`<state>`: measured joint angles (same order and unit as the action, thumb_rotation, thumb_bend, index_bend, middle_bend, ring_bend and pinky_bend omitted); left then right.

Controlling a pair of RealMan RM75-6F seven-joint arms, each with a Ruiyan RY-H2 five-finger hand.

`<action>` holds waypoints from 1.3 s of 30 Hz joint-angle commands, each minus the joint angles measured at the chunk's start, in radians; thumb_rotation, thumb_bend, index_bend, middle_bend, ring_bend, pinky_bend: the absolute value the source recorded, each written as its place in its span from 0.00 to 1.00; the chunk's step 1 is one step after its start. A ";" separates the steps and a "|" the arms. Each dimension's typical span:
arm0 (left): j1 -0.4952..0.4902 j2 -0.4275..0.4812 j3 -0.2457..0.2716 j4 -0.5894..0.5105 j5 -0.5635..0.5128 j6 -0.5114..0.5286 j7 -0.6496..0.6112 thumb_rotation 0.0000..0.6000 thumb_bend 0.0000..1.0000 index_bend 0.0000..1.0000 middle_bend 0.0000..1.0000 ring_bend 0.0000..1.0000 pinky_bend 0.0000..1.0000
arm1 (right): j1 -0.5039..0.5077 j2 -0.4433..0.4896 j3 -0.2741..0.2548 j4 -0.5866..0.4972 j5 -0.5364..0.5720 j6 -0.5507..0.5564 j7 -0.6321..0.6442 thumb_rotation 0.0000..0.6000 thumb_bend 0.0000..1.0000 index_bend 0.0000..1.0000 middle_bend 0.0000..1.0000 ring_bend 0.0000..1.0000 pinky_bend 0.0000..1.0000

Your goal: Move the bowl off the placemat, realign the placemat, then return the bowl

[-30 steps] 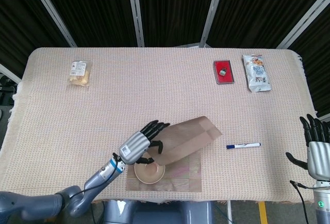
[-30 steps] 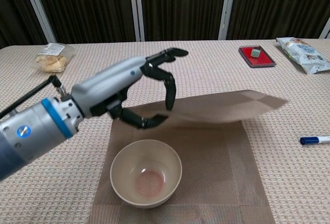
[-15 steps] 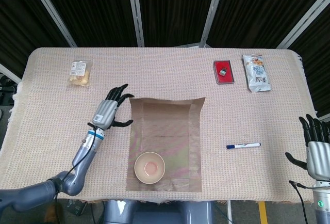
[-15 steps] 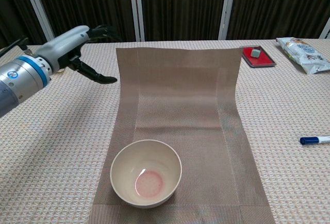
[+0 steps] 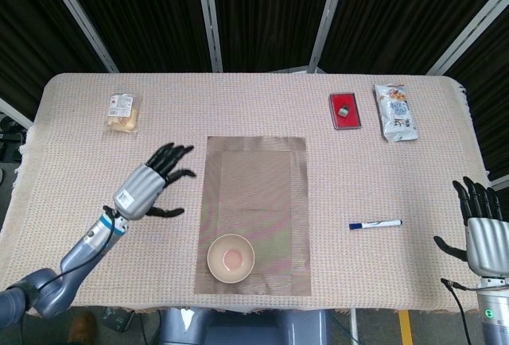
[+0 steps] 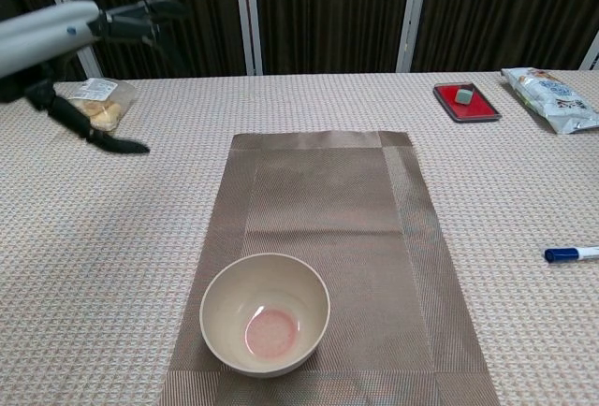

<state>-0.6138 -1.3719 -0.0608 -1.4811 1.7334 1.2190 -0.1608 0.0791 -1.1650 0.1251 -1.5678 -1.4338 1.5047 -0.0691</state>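
Observation:
A brown woven placemat point(image 5: 256, 178) point(image 6: 323, 191) lies flat and unfolded on the table, its long side running away from me. A cream bowl point(image 5: 231, 257) point(image 6: 266, 312) with a pinkish bottom stands on the mat's near left corner. My left hand point(image 5: 149, 188) point(image 6: 70, 36) hovers left of the mat with fingers spread, holding nothing. My right hand point(image 5: 479, 230) is at the table's right edge, fingers apart and empty; the chest view does not show it.
A blue-capped marker point(image 5: 374, 224) point(image 6: 570, 254) lies right of the mat. At the back are a red tray point(image 5: 344, 110) point(image 6: 465, 101) with a small block, a snack packet point(image 5: 395, 112) point(image 6: 548, 97) and a bagged pastry point(image 5: 122, 111) point(image 6: 94, 103).
The folded-over far half of the placemat has been laid out flat. My left hand let go of it and drew back to the left and toward me. The bowl stayed put.

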 commanded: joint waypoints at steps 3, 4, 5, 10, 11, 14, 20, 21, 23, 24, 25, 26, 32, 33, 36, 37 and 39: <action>-0.011 0.009 0.140 -0.030 0.156 -0.043 0.063 1.00 0.00 0.41 0.00 0.00 0.00 | -0.002 0.001 0.000 0.001 0.002 0.001 0.002 1.00 0.00 0.00 0.00 0.00 0.00; -0.015 -0.006 0.153 -0.021 0.172 -0.049 0.075 1.00 0.00 0.42 0.00 0.00 0.00 | -0.002 0.002 0.000 0.002 0.004 0.001 0.003 1.00 0.00 0.00 0.00 0.00 0.00; -0.018 -0.019 0.161 -0.013 0.183 -0.057 0.085 1.00 0.00 0.42 0.00 0.00 0.00 | -0.002 0.002 0.000 0.003 0.005 0.000 0.004 1.00 0.00 0.00 0.00 0.00 0.00; -0.037 -0.084 0.184 0.033 0.207 -0.100 0.144 1.00 0.00 0.43 0.00 0.00 0.00 | -0.004 0.003 0.002 0.009 0.011 0.000 0.010 1.00 0.00 0.00 0.00 0.00 0.00; -0.038 -0.095 0.184 0.041 0.207 -0.104 0.154 1.00 0.00 0.43 0.00 0.00 0.00 | -0.004 0.003 0.003 0.010 0.012 0.000 0.011 1.00 0.00 0.00 0.00 0.00 0.00; -0.040 -0.131 0.178 0.071 0.201 -0.104 0.177 1.00 0.00 0.43 0.00 0.00 0.00 | -0.005 0.005 0.004 0.013 0.015 -0.001 0.016 1.00 0.00 0.00 0.00 0.00 0.00; -0.047 -0.205 0.168 0.134 0.184 -0.110 0.198 1.00 0.00 0.43 0.00 0.00 0.00 | -0.004 0.004 0.004 0.015 0.011 0.001 0.020 1.00 0.00 0.00 0.00 0.00 0.00; -0.050 -0.216 0.170 0.141 0.184 -0.116 0.203 1.00 0.01 0.43 0.00 0.00 0.00 | -0.003 0.004 0.004 0.015 0.012 0.000 0.019 1.00 0.00 0.00 0.00 0.00 0.00; -0.055 -0.233 0.176 0.150 0.181 -0.134 0.219 1.00 0.05 0.43 0.00 0.00 0.00 | -0.002 0.004 0.004 0.014 0.013 -0.002 0.017 1.00 0.00 0.00 0.00 0.00 0.00; -0.057 -0.240 0.178 0.152 0.178 -0.144 0.230 1.00 0.08 0.43 0.00 0.00 0.00 | -0.002 0.003 0.004 0.014 0.013 -0.003 0.015 1.00 0.00 0.00 0.00 0.00 0.00; -0.059 -0.248 0.178 0.154 0.175 -0.152 0.243 1.00 0.10 0.43 0.00 0.00 0.00 | -0.001 0.003 0.004 0.014 0.014 -0.004 0.013 1.00 0.00 0.00 0.00 0.00 0.00; -0.061 -0.256 0.178 0.157 0.174 -0.157 0.256 1.00 0.12 0.43 0.00 0.00 0.00 | -0.001 0.002 0.004 0.014 0.014 -0.005 0.012 1.00 0.00 0.00 0.00 0.00 0.00; -0.065 -0.297 0.171 0.170 0.151 -0.167 0.287 1.00 0.29 0.58 0.00 0.00 0.00 | -0.003 0.006 0.007 0.017 0.017 -0.003 0.024 1.00 0.00 0.00 0.00 0.00 0.00; -0.065 -0.299 0.170 0.171 0.147 -0.165 0.289 1.00 0.32 0.60 0.00 0.00 0.00 | -0.003 0.006 0.007 0.017 0.018 -0.003 0.026 1.00 0.00 0.00 0.00 0.00 0.00; -0.063 -0.298 0.166 0.169 0.133 -0.161 0.298 1.00 0.38 0.66 0.00 0.00 0.00 | -0.003 0.008 0.006 0.018 0.018 -0.004 0.031 1.00 0.00 0.00 0.00 0.00 0.00; -0.063 -0.297 0.166 0.168 0.130 -0.161 0.299 1.00 0.39 0.66 0.00 0.00 0.00 | -0.003 0.008 0.006 0.018 0.018 -0.004 0.031 1.00 0.00 0.00 0.00 0.00 0.00; -0.064 -0.292 0.162 0.163 0.123 -0.156 0.301 1.00 0.40 0.67 0.00 0.00 0.00 | -0.003 0.009 0.006 0.017 0.016 -0.003 0.033 1.00 0.00 0.00 0.00 0.00 0.00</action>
<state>-0.6774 -1.6645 0.1021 -1.3165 1.8580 1.0618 0.1394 0.0759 -1.1561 0.1307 -1.5507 -1.4180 1.5013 -0.0363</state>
